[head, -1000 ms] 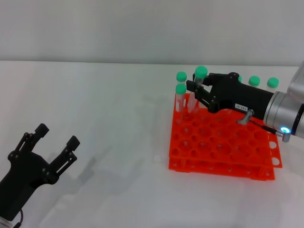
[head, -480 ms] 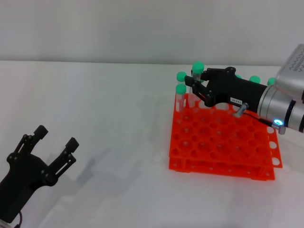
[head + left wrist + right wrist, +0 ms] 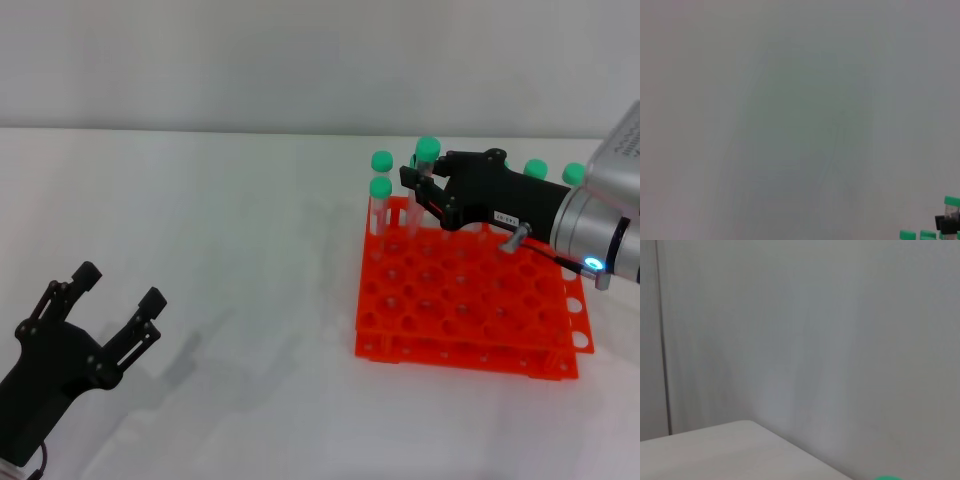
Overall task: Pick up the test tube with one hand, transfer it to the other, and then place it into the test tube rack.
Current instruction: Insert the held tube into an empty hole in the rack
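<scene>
In the head view my right gripper (image 3: 421,181) is shut on a clear test tube with a green cap (image 3: 428,151). It holds the tube upright over the back left corner of the orange test tube rack (image 3: 465,305). Two other green-capped tubes (image 3: 381,187) stand in the rack just left of it. My left gripper (image 3: 121,285) is open and empty, low at the near left, far from the rack. The left wrist view shows the held tube's cap (image 3: 952,201) far off, above other green caps (image 3: 907,234).
More green caps (image 3: 536,168) stand along the rack's back row behind my right arm. The rack sits on a white table (image 3: 230,250) in front of a pale wall. A green cap edge (image 3: 887,478) shows in the right wrist view.
My right gripper with the tube went slightly left and back, then came a little right and down again. The left arm has not moved.
</scene>
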`<action>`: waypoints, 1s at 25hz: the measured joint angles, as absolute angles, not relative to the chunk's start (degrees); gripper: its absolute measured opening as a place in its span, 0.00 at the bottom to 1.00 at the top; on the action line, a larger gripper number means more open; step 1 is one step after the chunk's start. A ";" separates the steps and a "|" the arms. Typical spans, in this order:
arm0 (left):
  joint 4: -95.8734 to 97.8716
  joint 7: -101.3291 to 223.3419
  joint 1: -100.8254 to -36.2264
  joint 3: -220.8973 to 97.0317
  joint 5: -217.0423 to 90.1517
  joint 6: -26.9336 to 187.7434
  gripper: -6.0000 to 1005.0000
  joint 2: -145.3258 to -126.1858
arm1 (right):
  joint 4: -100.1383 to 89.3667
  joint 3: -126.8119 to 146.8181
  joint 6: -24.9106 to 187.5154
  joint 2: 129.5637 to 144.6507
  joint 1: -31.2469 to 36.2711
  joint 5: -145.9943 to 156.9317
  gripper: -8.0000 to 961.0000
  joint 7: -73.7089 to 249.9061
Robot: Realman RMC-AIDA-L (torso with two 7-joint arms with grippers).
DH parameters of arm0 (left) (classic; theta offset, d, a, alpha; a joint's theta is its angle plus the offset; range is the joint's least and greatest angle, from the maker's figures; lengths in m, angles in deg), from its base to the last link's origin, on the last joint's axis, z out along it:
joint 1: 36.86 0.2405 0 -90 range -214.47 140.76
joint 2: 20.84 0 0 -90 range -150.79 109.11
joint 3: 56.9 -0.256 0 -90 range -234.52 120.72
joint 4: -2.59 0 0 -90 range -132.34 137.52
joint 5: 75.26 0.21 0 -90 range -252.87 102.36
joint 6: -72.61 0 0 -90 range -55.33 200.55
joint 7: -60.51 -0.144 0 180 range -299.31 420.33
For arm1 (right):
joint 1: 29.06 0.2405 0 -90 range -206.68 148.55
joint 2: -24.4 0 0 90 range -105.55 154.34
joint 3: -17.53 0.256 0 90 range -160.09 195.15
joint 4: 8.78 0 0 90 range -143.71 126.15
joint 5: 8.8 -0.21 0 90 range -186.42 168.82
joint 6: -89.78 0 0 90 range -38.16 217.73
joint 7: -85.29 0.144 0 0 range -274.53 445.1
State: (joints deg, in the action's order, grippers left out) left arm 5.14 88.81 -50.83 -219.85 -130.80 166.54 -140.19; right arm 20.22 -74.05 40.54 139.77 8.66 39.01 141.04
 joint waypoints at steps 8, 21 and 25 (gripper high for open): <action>5.14 88.81 -51.17 -219.79 -130.80 166.47 0.89 -140.19 | 18.93 -74.14 40.73 139.87 8.62 39.02 0.28 141.07; 5.14 88.50 -51.27 -219.79 -130.81 165.80 0.89 -140.19 | 17.84 -78.16 46.03 140.27 10.87 38.98 0.28 140.12; 5.14 88.30 -51.27 -219.82 -130.81 165.77 0.89 -140.19 | 17.86 -78.13 46.61 140.33 10.82 38.59 0.28 139.92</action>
